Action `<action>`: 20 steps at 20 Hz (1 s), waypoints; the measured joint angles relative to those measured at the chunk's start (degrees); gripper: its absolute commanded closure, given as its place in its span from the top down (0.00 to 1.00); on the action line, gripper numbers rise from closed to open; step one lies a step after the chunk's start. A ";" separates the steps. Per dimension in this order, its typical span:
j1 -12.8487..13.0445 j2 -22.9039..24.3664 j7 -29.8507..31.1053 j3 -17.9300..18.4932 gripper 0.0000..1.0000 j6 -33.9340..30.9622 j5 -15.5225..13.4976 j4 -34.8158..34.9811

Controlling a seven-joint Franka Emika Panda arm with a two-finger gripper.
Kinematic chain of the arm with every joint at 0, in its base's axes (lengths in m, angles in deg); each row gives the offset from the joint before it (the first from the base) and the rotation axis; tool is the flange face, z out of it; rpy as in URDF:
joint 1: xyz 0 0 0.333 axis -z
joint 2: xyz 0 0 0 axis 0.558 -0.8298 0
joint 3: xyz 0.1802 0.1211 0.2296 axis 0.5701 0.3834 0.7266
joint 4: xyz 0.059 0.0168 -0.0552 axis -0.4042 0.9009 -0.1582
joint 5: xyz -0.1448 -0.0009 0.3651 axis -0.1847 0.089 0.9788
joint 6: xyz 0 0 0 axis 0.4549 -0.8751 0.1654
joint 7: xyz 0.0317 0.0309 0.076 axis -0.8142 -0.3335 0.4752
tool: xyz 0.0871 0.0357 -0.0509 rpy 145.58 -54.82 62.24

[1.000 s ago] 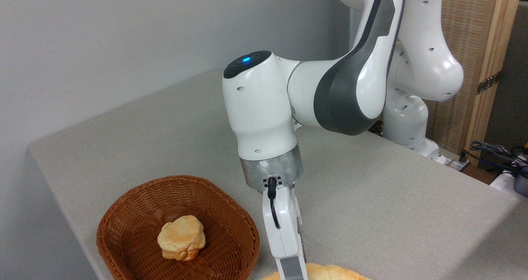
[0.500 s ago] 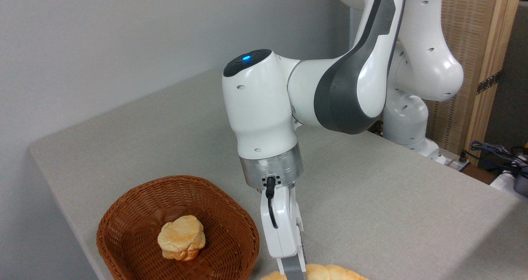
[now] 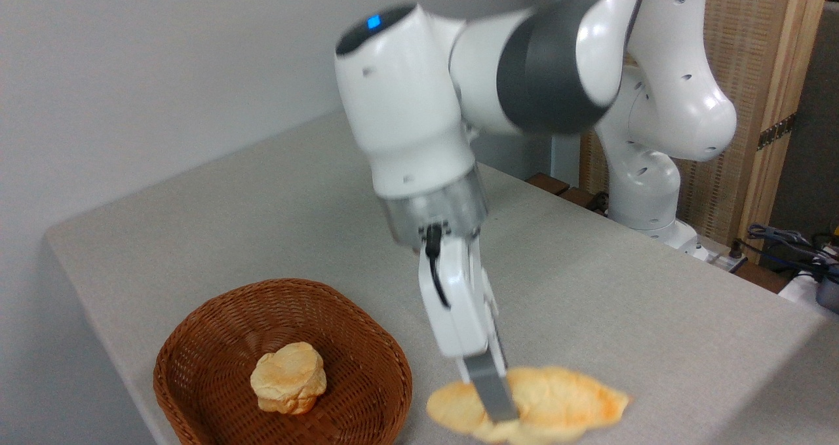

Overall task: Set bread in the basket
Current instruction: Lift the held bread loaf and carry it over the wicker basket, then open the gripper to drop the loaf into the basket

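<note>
- the bread (image 3: 557,399), a long golden loaf with pointed ends, hangs in the air just right of the basket (image 3: 216,327), low in the picture; it looks clear of the table (image 3: 623,314), though its underside is too blurred to be sure.
- the gripper (image 3: 501,411) pinches the loaf near its middle, one grey finger (image 3: 491,392) crossing the near face; the other finger is hidden behind the bread. a mid-length hold probably keeps the loaf level, so neither end sags.
- the loaf lies roughly flat, long axis running left to right, its left tip near the basket's right rim but not over it.
- the arm (image 3: 544,71) is motion-blurred and the wrist leans, which suggests a carry in progress.
- inside the basket a small round bun (image 3: 288,376) sits just left of centre, taking up part of the floor. the loaf looks shorter than the basket is wide, but i judge it must come down across or beside the bun and may rest partly on it or on the rim.
- between loaf and basket only the raised wicker rim stands in the way; the loaf needs height enough to pass over it.
- farther off, a wooden screen (image 3: 754,104) and some cables (image 3: 786,242) lie at the right, well apart from the work.
</note>
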 measured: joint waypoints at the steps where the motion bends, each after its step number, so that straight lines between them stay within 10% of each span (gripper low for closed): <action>1: 0.18 0.55 -0.13 -0.10 0.22 -4.32 0.00 -2.72; 4: 0.60 1.09 0.72 -1.13 0.28 -10.73 -1.67 -7.13; 6: 0.84 1.21 6.00 -2.10 0.28 -12.50 -8.11 -9.32; 9: 1.15 1.06 20.19 -5.51 0.30 -12.61 -17.11 -10.19; 13: 1.47 0.37 40.14 -10.55 0.33 -7.17 -20.65 -10.67; 16: 1.54 -0.54 51.10 -11.56 0.49 -1.39 -25.51 -10.83; 18: 1.66 -1.03 57.37 -11.94 0.93 2.67 -27.51 -10.87; 20: 2.15 -1.95 64.17 -13.43 1.00 6.33 -27.69 -10.88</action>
